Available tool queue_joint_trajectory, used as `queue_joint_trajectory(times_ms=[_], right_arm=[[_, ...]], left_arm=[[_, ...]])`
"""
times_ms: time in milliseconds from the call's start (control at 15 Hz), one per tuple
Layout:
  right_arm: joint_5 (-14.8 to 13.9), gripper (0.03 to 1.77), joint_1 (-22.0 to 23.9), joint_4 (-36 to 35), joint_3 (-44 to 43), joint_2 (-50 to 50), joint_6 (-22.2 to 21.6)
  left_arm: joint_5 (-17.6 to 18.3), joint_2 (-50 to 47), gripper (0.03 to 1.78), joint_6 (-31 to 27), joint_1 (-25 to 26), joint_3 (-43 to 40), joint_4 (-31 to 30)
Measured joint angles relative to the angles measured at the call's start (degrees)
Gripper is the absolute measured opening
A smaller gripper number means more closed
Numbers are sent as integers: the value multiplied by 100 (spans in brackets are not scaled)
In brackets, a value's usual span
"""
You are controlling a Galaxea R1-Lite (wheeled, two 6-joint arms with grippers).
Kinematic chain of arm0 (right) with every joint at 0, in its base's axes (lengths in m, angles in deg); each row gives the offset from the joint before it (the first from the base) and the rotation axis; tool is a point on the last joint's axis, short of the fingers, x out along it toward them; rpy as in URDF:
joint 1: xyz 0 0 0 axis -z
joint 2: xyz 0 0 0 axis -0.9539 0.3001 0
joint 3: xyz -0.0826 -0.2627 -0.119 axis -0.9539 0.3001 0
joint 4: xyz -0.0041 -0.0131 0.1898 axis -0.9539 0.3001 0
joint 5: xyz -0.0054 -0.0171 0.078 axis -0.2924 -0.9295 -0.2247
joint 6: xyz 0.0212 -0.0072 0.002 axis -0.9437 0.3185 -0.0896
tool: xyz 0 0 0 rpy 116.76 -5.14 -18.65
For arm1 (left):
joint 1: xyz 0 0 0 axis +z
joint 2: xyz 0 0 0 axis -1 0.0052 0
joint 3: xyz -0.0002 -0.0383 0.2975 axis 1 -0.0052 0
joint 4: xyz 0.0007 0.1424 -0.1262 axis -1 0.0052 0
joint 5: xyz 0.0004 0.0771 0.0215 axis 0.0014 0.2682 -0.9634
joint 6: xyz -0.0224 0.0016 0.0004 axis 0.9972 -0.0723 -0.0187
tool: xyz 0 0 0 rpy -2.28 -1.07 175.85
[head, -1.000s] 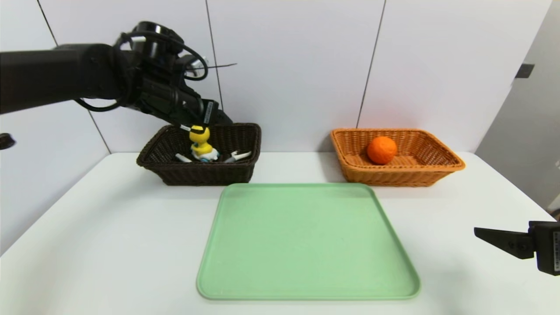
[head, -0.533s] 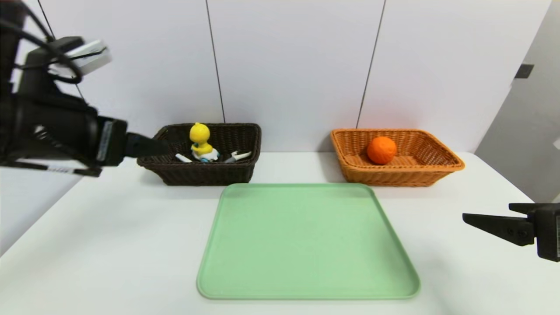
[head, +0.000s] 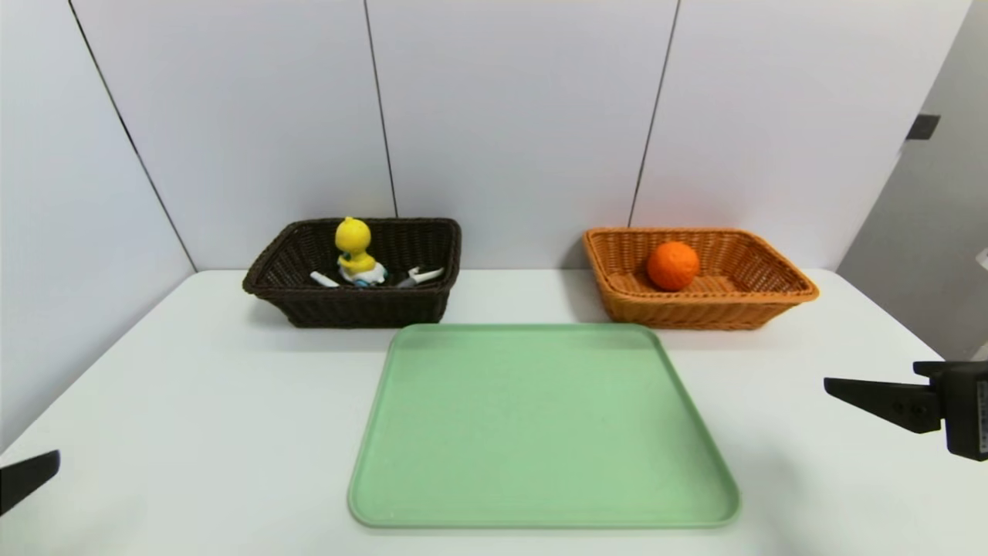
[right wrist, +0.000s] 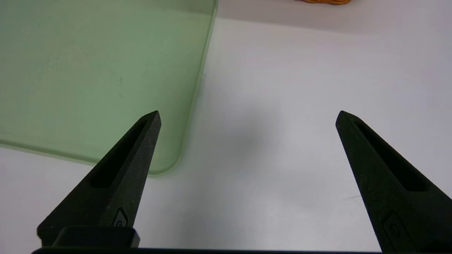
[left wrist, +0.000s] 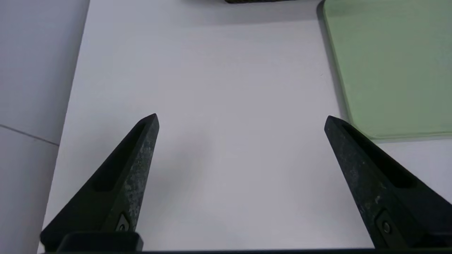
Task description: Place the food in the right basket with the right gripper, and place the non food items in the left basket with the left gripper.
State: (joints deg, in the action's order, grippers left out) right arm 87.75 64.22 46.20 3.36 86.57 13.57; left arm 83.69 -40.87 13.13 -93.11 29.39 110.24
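The orange fruit (head: 673,265) lies in the orange-tan right basket (head: 702,313) at the back right. The dark brown left basket (head: 351,305) at the back left holds the yellow duck toy (head: 353,249), upright, with a white marker (head: 323,279) and a white peeler (head: 423,275) beside it. My left gripper (left wrist: 242,118) is open over bare table near the front left corner, and only one fingertip (head: 31,477) shows in the head view. My right gripper (head: 871,376) is open low at the right edge, empty (right wrist: 248,114).
A green tray (head: 540,425) lies in the middle of the white table, between both grippers (left wrist: 388,63) (right wrist: 99,70). White wall panels stand behind the baskets and along the left side. The table edge runs close to each gripper.
My left arm has let go of the duck in the dark basket and pulled back to the front left corner. The right gripper has risen slightly.
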Motion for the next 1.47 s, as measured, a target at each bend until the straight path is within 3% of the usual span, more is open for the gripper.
queue_joint_trajectory(times_ms=[200,467,600,933,1067,1267,1467], right_arm=[[-90,171,2,30,319,-590,56],[-486,171,127,22,1106,-1731,117],[-613,171,241,6,1423,-2299,121],[-731,171,361,-22,2170,-3974,148],[-972,171,374,-471,2413,-4409,130],[-1710,171,385,-1221,2572,-4645,150],[-1894,171,471,-1243,2577,-4724,137]], left_arm=[[11,-1062,167,11,138,-396,457],[30,-2338,168,-7,185,-636,1403],[37,-2895,168,-77,249,-829,1590],[48,-3940,169,-350,312,-1312,1482],[52,-4097,169,-394,317,-1506,1072],[56,-4172,169,-536,319,-1665,855],[69,-4184,169,-622,319,-1747,837]])
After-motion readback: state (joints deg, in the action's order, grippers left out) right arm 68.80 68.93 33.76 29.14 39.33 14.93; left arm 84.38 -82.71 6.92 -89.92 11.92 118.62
